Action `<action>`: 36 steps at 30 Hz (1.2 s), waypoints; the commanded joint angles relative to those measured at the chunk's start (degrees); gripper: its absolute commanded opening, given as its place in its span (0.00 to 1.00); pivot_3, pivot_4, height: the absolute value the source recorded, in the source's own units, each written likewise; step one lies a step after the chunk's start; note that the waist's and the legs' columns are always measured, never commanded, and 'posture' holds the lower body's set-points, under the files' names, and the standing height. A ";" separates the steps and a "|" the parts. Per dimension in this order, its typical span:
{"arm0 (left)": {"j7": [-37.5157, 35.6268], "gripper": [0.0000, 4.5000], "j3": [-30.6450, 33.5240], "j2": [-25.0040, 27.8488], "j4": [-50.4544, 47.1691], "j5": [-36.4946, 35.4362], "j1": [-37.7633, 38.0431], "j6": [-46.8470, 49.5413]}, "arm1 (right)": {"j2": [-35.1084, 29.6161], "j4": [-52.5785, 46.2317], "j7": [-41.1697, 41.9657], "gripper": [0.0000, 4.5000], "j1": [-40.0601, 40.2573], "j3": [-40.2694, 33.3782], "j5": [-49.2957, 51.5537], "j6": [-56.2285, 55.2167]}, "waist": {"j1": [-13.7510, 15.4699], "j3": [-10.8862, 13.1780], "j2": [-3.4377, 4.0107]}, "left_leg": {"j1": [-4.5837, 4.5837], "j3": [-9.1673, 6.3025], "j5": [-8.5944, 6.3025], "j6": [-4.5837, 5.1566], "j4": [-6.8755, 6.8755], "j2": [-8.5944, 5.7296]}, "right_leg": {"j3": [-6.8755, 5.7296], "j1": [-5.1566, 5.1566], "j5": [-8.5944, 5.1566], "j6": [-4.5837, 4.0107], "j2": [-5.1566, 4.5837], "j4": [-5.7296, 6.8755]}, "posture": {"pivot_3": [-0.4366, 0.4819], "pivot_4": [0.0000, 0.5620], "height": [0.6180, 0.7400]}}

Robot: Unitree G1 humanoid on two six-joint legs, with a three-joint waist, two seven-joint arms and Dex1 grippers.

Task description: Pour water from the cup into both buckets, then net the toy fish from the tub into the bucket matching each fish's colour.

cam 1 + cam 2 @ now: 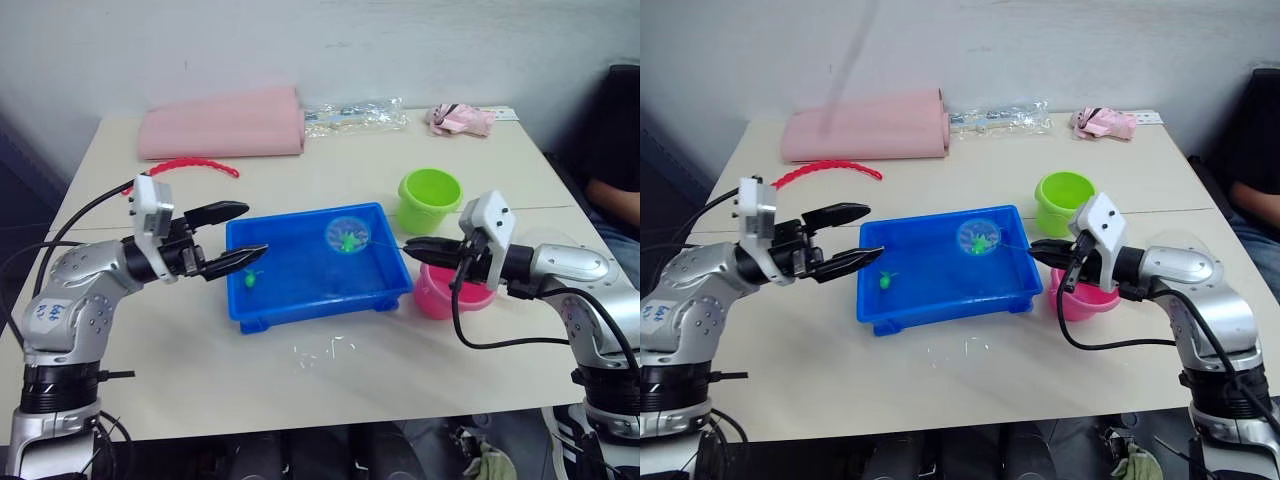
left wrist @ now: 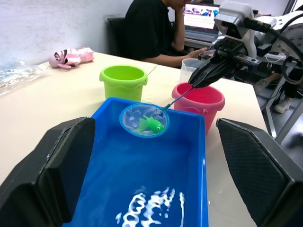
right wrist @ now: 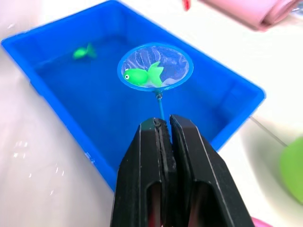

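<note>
**Ana:** Pale desk point(image 1: 330, 390) under everything, plain wall behind. Where does the step stand?

**Ben:** Start at the right hand point(image 3: 163, 124): its two black fingers are pressed together on the thin dark stick of the small round net with the blue hoop and pale mesh point(image 3: 155, 66). A green toy fish point(image 3: 140, 75) lies in the mesh, and the hoop hangs over the far right part of the shallow bright blue plastic tub point(image 1: 300, 312).

**Ana:** And the left hand point(image 1: 234, 237)?

**Ben:** Fingers apart, empty, hovering at the tub's left rim. A second green fish point(image 1: 250, 279) sits in the water near that side.

**Ana:** So the catch goes to the lime green plastic bucket point(image 1: 430, 198)?

**Ben:** I'd judge so. It stands just beyond the tub's far right corner, with the pink plastic bucket point(image 1: 450, 292) nearer, right under the right hand. The clear plastic cup point(image 2: 191, 71) is to the right of the pink one.

**Ana:** How to do it well?

**Ben:** Keep the hoop level, lift it clear of the rim, swing far and right past the pink bucket, then tip only once centred over the green mouth.
</note>
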 commanded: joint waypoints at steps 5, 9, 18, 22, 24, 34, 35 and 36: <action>2.84 0.99 -0.03 -1.81 2.52 0.48 -4.87 0.02 | -2.87 3.63 -2.01 0.00 -2.92 -6.27 1.68 -2.44 | -0.19 0.00 0.00 | 0.00 0.03 0.00 0.00 0.00 0.01 | 0.01 0.00 0.00 0.00 0.03 0.00 | 0.48 0.27 1.00; 3.56 0.99 -0.82 -3.59 3.26 0.70 -6.69 -0.54 | -5.59 14.32 -1.96 0.00 -6.64 -6.08 -2.58 -9.68 | -0.08 0.00 0.00 | 0.01 0.05 0.01 0.00 0.02 0.00 | 0.01 0.00 0.00 0.00 0.04 -0.04 | 0.48 0.27 1.00; 7.87 0.99 -2.49 -7.23 0.95 2.68 -6.27 -0.96 | -6.17 35.72 -8.19 0.00 -15.55 -1.00 -14.88 -27.22 | -0.11 0.00 -0.01 | 0.00 0.09 0.05 -0.02 0.03 -0.01 | 0.04 -0.01 0.01 0.02 0.03 -0.02 | 0.48 0.27 1.00; 10.13 0.99 -3.16 -8.40 0.10 2.98 -6.09 -0.24 | -7.24 39.94 -11.20 0.00 -15.89 2.99 -22.41 -36.25 | -0.18 0.00 -0.01 | 0.01 0.09 0.06 -0.05 0.02 0.00 | 0.05 -0.01 0.01 0.02 0.05 -0.01 | 0.48 0.27 1.00; 10.98 0.99 -3.47 -8.84 -0.12 3.27 -6.14 -0.02 | -8.37 41.59 -14.03 0.00 -15.77 5.21 -27.37 -42.59 | -0.17 0.00 0.00 | 0.01 0.09 0.07 -0.06 0.03 0.00 | 0.06 -0.01 0.01 0.02 0.03 -0.01 | 0.48 0.27 1.00; 10.70 0.99 -3.84 -8.98 0.48 3.06 -6.42 0.10 | -14.44 47.22 -27.57 0.00 -17.23 12.45 -45.42 -63.32 | -0.18 0.01 0.00 | 0.02 0.10 0.13 -0.16 0.04 0.01 | 0.11 -0.03 0.01 0.02 0.05 -0.01 | 0.48 0.27 1.00; 10.72 0.99 -3.53 -9.33 0.45 2.55 -6.29 0.12 | -15.66 47.05 -28.99 0.00 -17.39 13.72 -48.32 -65.55 | -0.18 0.01 0.00 | 0.02 0.10 0.14 -0.16 0.04 0.01 | 0.12 -0.03 0.01 0.02 0.05 0.00 | 0.48 0.27 1.00; 10.74 0.99 -3.16 -9.66 0.33 2.04 -6.07 0.06 | -16.84 46.87 -29.74 0.00 -17.36 14.85 -50.71 -67.51 | -0.18 0.01 0.01 | 0.03 0.10 0.14 -0.17 0.04 0.02 | 0.12 -0.03 0.01 0.02 0.06 -0.01 | 0.48 0.27 1.00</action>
